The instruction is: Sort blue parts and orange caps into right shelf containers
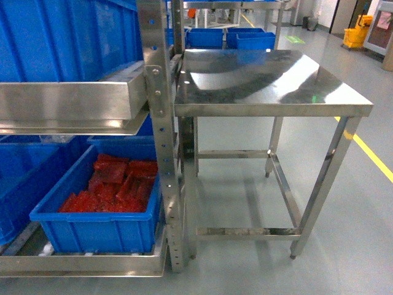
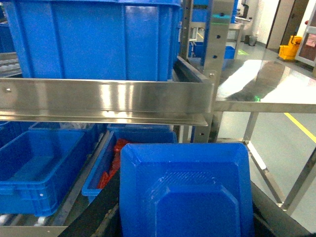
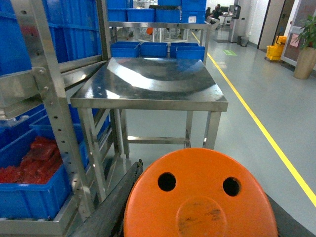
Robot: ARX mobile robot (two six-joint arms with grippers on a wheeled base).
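Closest to my left wrist camera, a bright-blue blocky plastic part (image 2: 185, 190) fills the bottom of the view, sitting right against my left end effector; the fingers themselves are partly open, most likely clamped on it. In my right wrist camera an orange round plastic cap (image 3: 200, 195) with two small holes in its face does the same, pressed up at my right end effector, and again the fingers are partly open, most likely clamped on it. Neither end effector shows in the head view.

Just beyond the blue part, low on the stainless-steel shelf rack (image 1: 161, 123), lies an open blue plastic bin (image 1: 92, 230) heaped with red pieces (image 1: 116, 184); beside it on the left is an empty-looking blue ribbed bin (image 2: 39, 163). White rollers (image 2: 22, 219) show under its front edge. Above, a shiny flat steel rail (image 2: 103, 101) crosses the left wrist view, and on that upper level stands a large blue plastic bin (image 2: 94, 39) with thick rim.

To the right of the rack, touching its upright, is a polished stainless-steel worktop (image 1: 270, 83) on four legs. Farther back are more blue bins (image 3: 155, 49) on another rack, a yellow floor line (image 3: 256, 118), and a yellow mop bucket (image 1: 356, 34).
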